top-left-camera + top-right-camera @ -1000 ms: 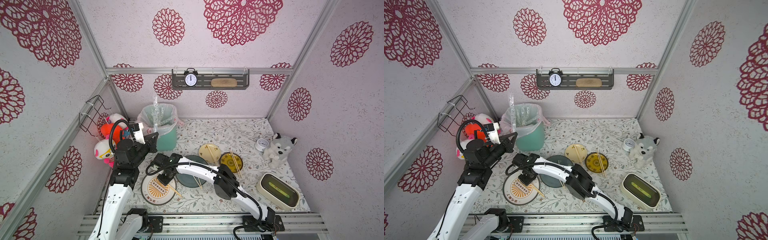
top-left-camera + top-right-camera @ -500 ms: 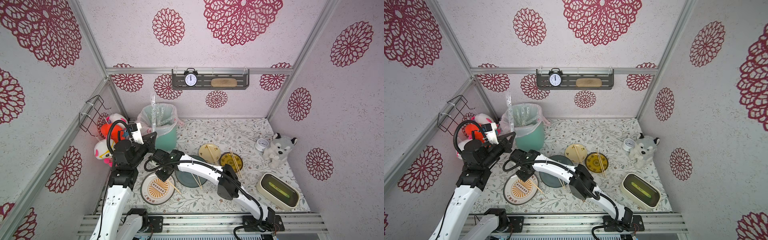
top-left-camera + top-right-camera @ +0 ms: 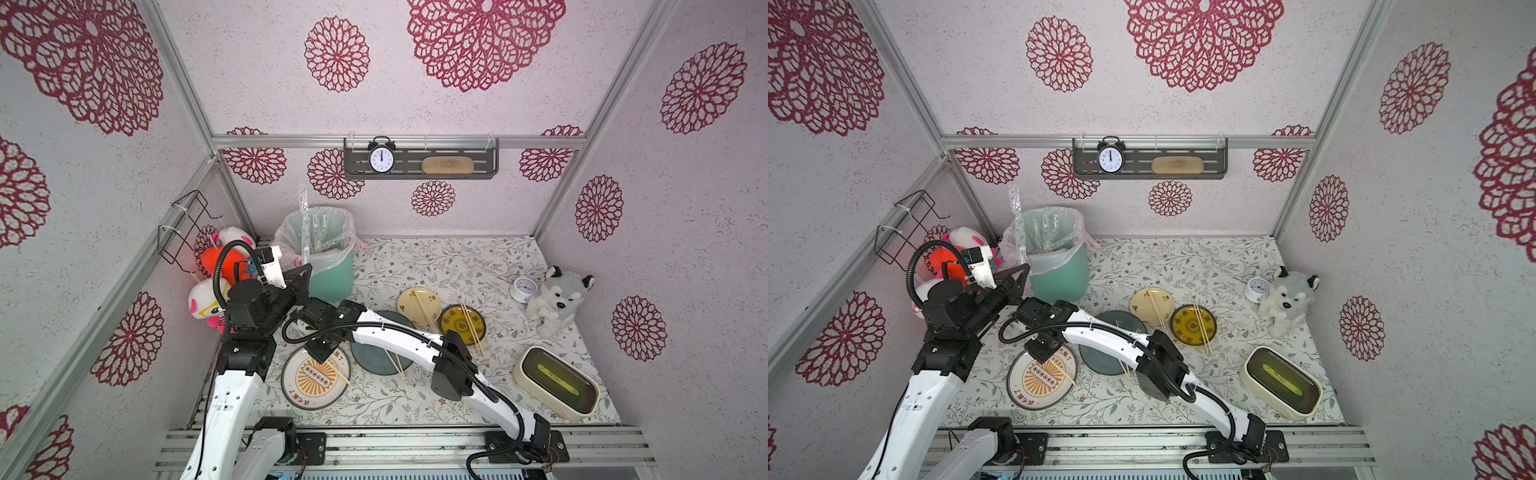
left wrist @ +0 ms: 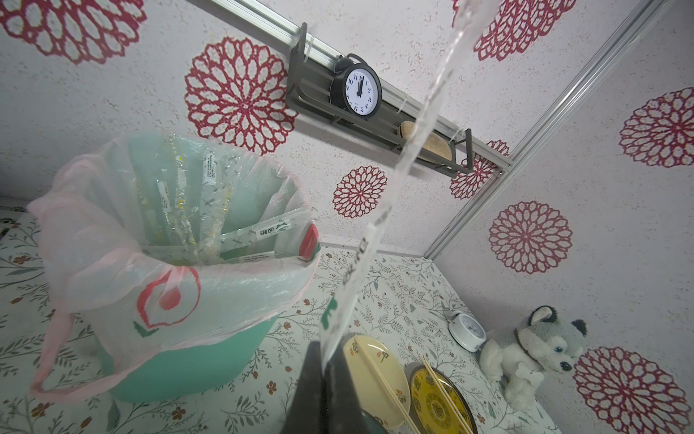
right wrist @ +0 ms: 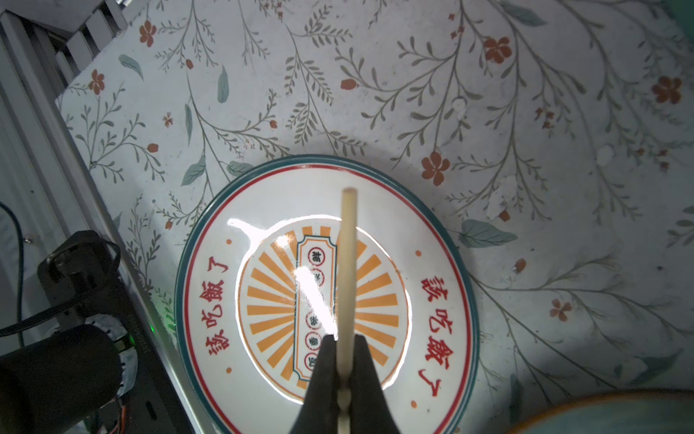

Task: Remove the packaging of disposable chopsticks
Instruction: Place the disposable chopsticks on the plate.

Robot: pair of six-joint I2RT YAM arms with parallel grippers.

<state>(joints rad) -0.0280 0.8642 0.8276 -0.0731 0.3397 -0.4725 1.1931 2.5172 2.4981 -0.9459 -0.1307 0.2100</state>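
A: Where's the sleeve point(image 4: 407, 156)?
B: Lower end pinched in the left gripper point(image 4: 325, 361), jaws pressed together. It rises beside the bin point(image 4: 195, 360).
A: And the chopsticks point(image 5: 347, 263)?
B: The right gripper point(image 5: 344, 347) is clamped on them over the plate point(image 5: 181, 300), by the table point(image 5: 525, 112) front edge. Bare cloth beyond.

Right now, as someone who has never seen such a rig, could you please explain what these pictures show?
Two white robot arms, the left arm and the right arm, work over a flowered table; each ends in a two-fingered gripper. Both top views look down on the whole booth; each wrist view looks along one arm's fingers. The left gripper is shut on a clear plastic sleeve, seemingly empty, raised beside the lined green bin holding other sleeves. The right gripper is shut on bare chopsticks over the sunburst plate. More pairs lie across the cream plate, yellow plate and dark plate.
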